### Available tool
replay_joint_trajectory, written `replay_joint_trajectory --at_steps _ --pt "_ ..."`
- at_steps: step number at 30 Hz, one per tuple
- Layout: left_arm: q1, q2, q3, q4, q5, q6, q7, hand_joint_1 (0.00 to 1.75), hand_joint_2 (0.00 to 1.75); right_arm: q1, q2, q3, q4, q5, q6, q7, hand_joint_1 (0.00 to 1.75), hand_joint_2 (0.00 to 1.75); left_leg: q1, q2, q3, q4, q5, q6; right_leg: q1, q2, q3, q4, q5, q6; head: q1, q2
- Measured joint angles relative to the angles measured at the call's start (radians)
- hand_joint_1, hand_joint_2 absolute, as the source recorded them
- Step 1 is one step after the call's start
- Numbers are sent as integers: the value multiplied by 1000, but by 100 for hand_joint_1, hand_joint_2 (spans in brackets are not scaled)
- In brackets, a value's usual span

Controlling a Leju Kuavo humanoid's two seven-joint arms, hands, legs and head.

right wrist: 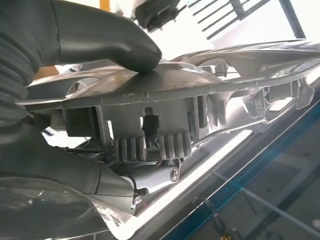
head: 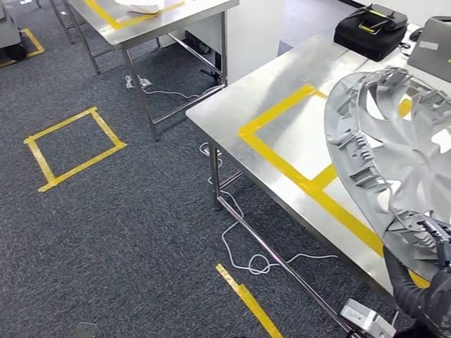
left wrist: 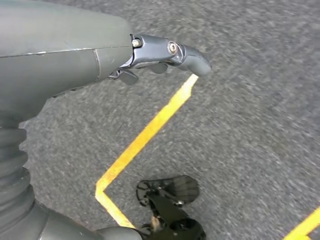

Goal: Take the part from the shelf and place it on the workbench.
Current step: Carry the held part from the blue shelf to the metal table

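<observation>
Already the grey, spoked plastic wheel cover (head: 391,162) is off the shelf and in the right hand (head: 425,282), which enters the head view at about five o'clock; in the right wrist view the thick grey thumb (right wrist: 113,45) presses on one face of the rim while darker fingers (right wrist: 151,182) clamp the ribbed underside, so the grasp looks firm. The left hand (left wrist: 166,52) hangs over dark carpet (left wrist: 245,125) crossed by a yellow tape line (left wrist: 147,135), its fingers loosely extended and grasping nothing. By my reading, the fetching is done and the setting-down is left: the part is tilted up on edge above the near right stretch of the brushed steel workbench (head: 255,98), not yet lying on it. The bench's near edge runs from about eleven o'clock toward five o'clock, close under the part's lower rim, so the cover should go further in before it is lowered. Yellow tape (head: 282,158) frames a bare area of benchtop just beyond and to the left of the part. Farther off, at one o'clock, a black bag (head: 372,32) sits near the back edge, well apart from that room.
</observation>
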Motion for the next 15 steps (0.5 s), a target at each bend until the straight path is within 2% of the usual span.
replay_joint_trajectory --at_steps 1,2,3,4,6,7,8,10,12,13,14,15 --pt "0 0 0 0 0 0 0 0 175 0 0 0 1 0 0 0 175 175 2 11 13 0 -11 -6 -2 -23 24 -63 41 5 0 0" --pt "0 0 1 0 0 0 0 0 175 -2 0 0 1 0 0 -1 175 175 2 21 24 2 -21 -13 1 -49 44 -123 63 5 2 0" --pt "0 0 1 0 0 0 0 0 175 -3 0 -1 2 0 0 -1 175 175 0 32 31 4 -29 -19 4 -69 57 -158 75 -2 4 0" --pt "0 0 2 0 0 0 0 0 175 -4 0 -1 3 0 0 -1 175 175 -4 42 35 7 -35 -25 7 -79 60 -168 71 -13 4 0" --pt "0 0 2 0 2 1 0 0 175 -2 1 -2 4 0 0 -1 175 175 -7 55 41 13 -45 -32 6 -58 65 -170 74 -36 2 0" --pt "-1 0 2 0 2 2 0 0 175 -1 1 -3 4 0 -1 -1 175 175 -4 44 40 26 -49 -37 4 -45 69 -171 73 -40 0 0" --pt "-2 -1 2 0 3 2 0 0 175 -1 1 -3 4 0 -1 -1 175 175 1 23 28 54 -57 -43 3 -32 74 -172 73 -44 -2 0" --pt "-3 -2 2 0 3 3 0 0 175 -4 2 -3 4 1 -1 -2 175 175 11 -23 -32 165 -97 -53 2 -7 81 -174 69 -50 -4 0" --pt "0 -2 2 0 4 4 1 0 175 -5 2 -3 4 1 -1 -2 175 175 14 -36 -109 280 -143 -56 4 21 87 -174 63 -56 -4 0" --pt "1 -2 2 0 4 4 1 0 175 -5 2 -4 4 0 -1 -2 175 175 14 -38 -134 304 -145 -54 5 36 91 -174 61 -58 -4 0" --pt "1 -2 2 0 4 4 1 0 175 -4 2 -4 4 -1 -1 -2 175 175 13 -41 -142 292 -124 -50 6 50 95 -174 58 -58 -4 0" --pt "1 -2 2 0 4 5 1 0 175 -4 2 -4 4 -3 -1 -2 175 175 11 -47 -135 247 -84 -44 7 64 99 -174 56 -59 -4 0"
